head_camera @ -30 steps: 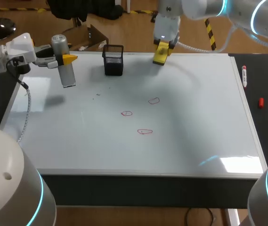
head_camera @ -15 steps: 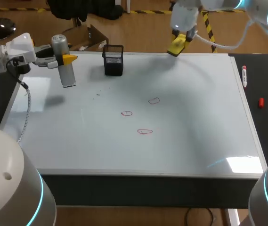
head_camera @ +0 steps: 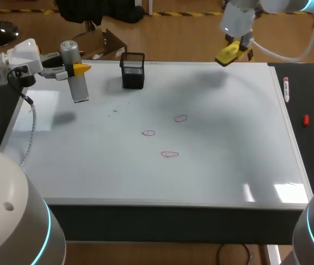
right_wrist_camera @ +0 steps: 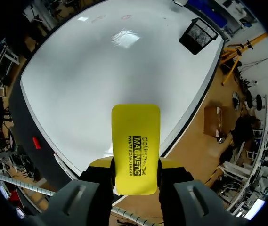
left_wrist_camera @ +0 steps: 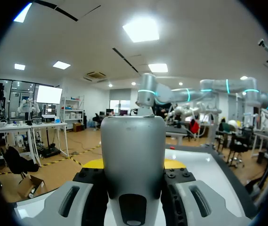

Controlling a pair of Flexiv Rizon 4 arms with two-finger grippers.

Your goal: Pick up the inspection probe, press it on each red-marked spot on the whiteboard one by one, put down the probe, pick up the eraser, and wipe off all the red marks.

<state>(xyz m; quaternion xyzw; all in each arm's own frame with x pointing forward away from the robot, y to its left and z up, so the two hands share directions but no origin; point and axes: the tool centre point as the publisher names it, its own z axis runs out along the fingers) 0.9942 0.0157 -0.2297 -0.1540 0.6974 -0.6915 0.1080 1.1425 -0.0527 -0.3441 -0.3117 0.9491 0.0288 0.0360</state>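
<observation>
Across the whiteboard (head_camera: pixel 234 143) three small red marks sit near the middle: one (head_camera: pixel 180 117) farthest back, one (head_camera: pixel 148 133) to its left and nearer us, one (head_camera: pixel 169 154) nearest the front edge. We hold the inspection probe (head_camera: pixel 77 83), a silver cylinder, roughly upright in our left gripper (head_camera: pixel 72 69) over the board's far left corner, well apart from the marks. In the left wrist view it fills the gap between the fingers, both of them pressed to its sides. Our right gripper (head_camera: pixel 231 48) is clamped on the yellow eraser (head_camera: pixel 225 56) from both sides, raised over the board's far edge, right of the middle. A black mesh basket (head_camera: pixel 133 70) stands on the board near that far edge, between our two grippers. On the dark strip (head_camera: pixel 311 94) to the right of the board lie a marker (head_camera: pixel 286 89) and, nearer us, a small red cap (head_camera: pixel 305 120).
</observation>
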